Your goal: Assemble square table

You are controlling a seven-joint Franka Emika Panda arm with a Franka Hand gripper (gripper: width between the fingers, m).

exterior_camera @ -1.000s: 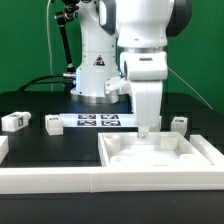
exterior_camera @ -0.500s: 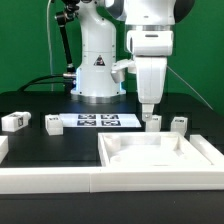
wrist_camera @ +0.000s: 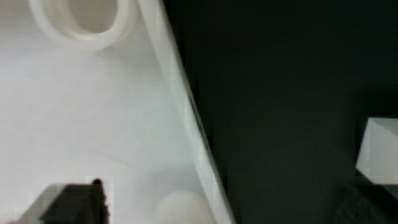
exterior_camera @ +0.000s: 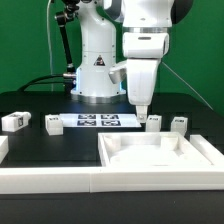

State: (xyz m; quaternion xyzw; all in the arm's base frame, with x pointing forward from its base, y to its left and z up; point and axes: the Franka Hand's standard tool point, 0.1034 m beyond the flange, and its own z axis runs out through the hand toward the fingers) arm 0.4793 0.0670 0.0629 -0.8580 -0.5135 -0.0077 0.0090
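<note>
The white square table top (exterior_camera: 160, 152) lies tray-like with its raised rim at the front right of the exterior view. Two small white tagged legs (exterior_camera: 154, 121) (exterior_camera: 180, 123) stand just behind it. Two more legs (exterior_camera: 14, 121) (exterior_camera: 52, 123) are at the exterior view's left, the leftmost lying on its side. My gripper (exterior_camera: 141, 107) hangs above the top's far rim, fingers pointing down, open and empty. In the wrist view the top's white surface (wrist_camera: 89, 110) with a round socket (wrist_camera: 80, 20) lies below, one dark fingertip (wrist_camera: 71, 203) shows, and a leg (wrist_camera: 379, 152) stands beside the rim.
The marker board (exterior_camera: 98, 121) lies flat between the legs in front of the robot base (exterior_camera: 95, 70). A long white border wall (exterior_camera: 60, 182) runs along the front edge. The table is black.
My gripper has risen from the table top's far rim. The parts have not moved.
</note>
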